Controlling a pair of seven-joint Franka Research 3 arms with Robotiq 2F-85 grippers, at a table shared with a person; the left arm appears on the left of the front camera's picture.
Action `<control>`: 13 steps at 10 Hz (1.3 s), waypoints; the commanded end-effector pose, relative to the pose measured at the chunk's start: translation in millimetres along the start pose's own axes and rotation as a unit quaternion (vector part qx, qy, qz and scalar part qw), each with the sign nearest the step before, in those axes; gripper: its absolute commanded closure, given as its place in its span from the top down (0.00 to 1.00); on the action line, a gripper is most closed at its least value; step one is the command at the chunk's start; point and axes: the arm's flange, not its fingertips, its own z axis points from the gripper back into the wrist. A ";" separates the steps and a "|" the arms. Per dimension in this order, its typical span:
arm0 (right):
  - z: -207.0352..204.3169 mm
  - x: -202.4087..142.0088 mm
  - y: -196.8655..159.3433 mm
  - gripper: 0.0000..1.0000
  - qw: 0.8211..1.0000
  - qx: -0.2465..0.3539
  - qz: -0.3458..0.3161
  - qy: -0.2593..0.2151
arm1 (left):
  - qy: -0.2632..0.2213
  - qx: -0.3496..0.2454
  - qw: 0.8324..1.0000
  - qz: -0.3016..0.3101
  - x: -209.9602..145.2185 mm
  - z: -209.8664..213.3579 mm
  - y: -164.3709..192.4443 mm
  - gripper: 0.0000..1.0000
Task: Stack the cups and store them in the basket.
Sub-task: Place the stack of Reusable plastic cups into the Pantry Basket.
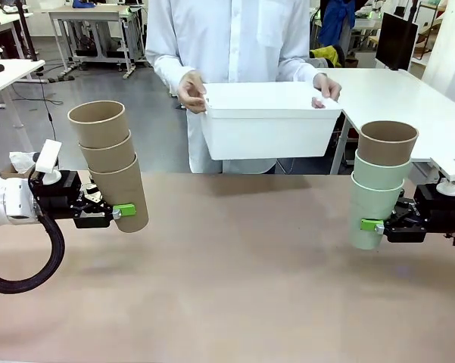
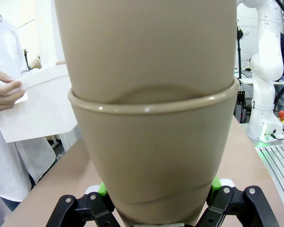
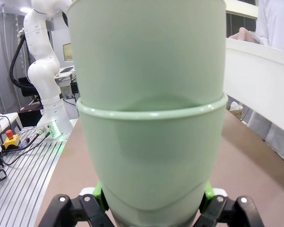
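my left gripper (image 1: 126, 211) is clamped shut on the bottom cup of the brown stack (image 1: 110, 159), three high. my right gripper (image 1: 371, 225) grips the mint stack (image 1: 381, 178), two mint cups with one brown on top. the person's hands (image 1: 191, 92) hold the basket (image 1: 269, 128) up at the far edge, between both arms. i judge the stacking is mostly done and storing is left.

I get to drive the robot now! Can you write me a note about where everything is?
Left gripper: shut on the brown stack, three cups, tilted.
Right gripper: shut on the mixed stack, two green cups, one brown on top.
Basket: held up by a person's hands at the far side of the table.
Done: cups stacked in two piles.
Left: both piles go in the basket.
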 end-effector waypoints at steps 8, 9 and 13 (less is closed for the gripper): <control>-0.1 3.3 -0.3 0.84 1.000 -0.001 0.004 0.000 | -0.003 -0.003 1.000 -0.006 3.3 0.3 -0.5 0.83; -0.1 3.3 -0.3 0.84 1.000 -0.001 0.004 0.000 | -0.003 -0.003 1.000 -0.006 3.3 0.3 -0.5 0.83; -0.1 3.3 -0.3 0.84 1.000 -0.001 0.004 0.000 | -0.003 -0.003 1.000 -0.006 3.3 0.3 -0.5 0.83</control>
